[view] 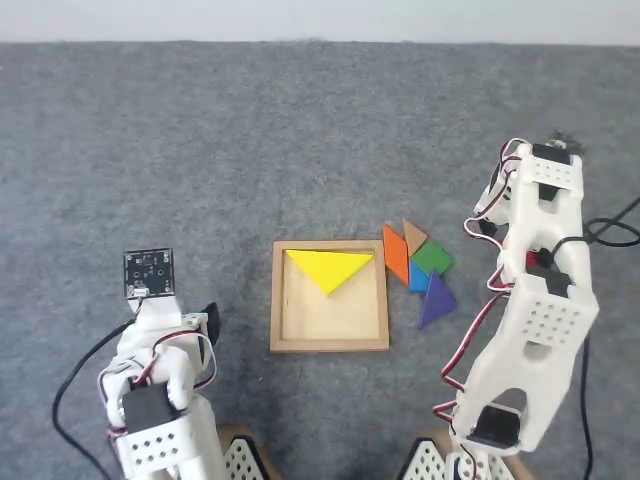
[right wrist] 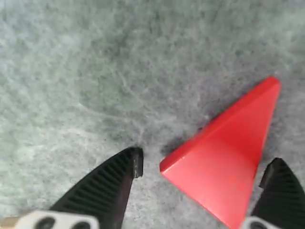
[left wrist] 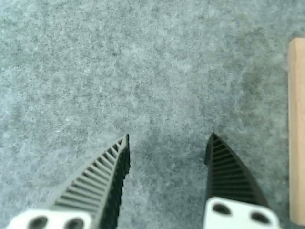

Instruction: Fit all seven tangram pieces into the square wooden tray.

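Note:
The square wooden tray (view: 279, 300) lies at the table's middle with a yellow triangle (view: 328, 268) inside along its far edge. Just right of it lie an orange parallelogram (view: 396, 253), a brown triangle (view: 413, 235), a green square (view: 433, 257), a blue triangle (view: 418, 279) and a purple triangle (view: 437, 300). A red triangle (right wrist: 224, 152) lies flat on the carpet between the fingers of my right gripper (right wrist: 207, 157), which is open, with a gap at one finger. My left gripper (left wrist: 169, 138) is open over bare carpet, left of the tray's edge (left wrist: 296, 129).
Grey carpet covers the whole table. The right arm (view: 535, 300) stands tall right of the loose pieces. The left arm (view: 160, 390) sits low at the front left. Wide carpet lies behind the tray.

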Controlling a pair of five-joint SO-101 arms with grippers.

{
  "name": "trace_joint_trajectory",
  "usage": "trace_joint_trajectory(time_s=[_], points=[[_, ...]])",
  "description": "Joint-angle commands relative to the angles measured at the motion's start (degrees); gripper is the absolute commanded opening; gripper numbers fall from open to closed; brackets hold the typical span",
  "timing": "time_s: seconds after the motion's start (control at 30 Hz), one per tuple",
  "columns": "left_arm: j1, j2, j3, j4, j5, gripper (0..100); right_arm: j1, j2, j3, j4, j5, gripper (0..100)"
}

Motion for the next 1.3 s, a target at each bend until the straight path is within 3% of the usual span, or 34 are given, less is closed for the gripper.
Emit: trace_joint_trajectory(time_s=[0.0, 0.5, 1.03, 1.27], points=[[-0.3, -0.9, -0.5, 0.3, 0.5, 24, 1.5, -0.4, -0.4, 0.5, -0.7, 32.1], [-0.3, -0.9, -0.5, 0.3, 0.5, 24, 2.2, -1.7, -1.4, 3.6, -0.4, 28.8], [-0.3, -0.9, -0.5, 0.3, 0.5, 24, -7.8, -13.8, -1.7, 15.3, -0.7, 29.2], [-0.3, -0.9, -0.5, 0.3, 0.5, 24, -1.8, -10.3, -1.7, 10.8, -3.9, 34.2]])
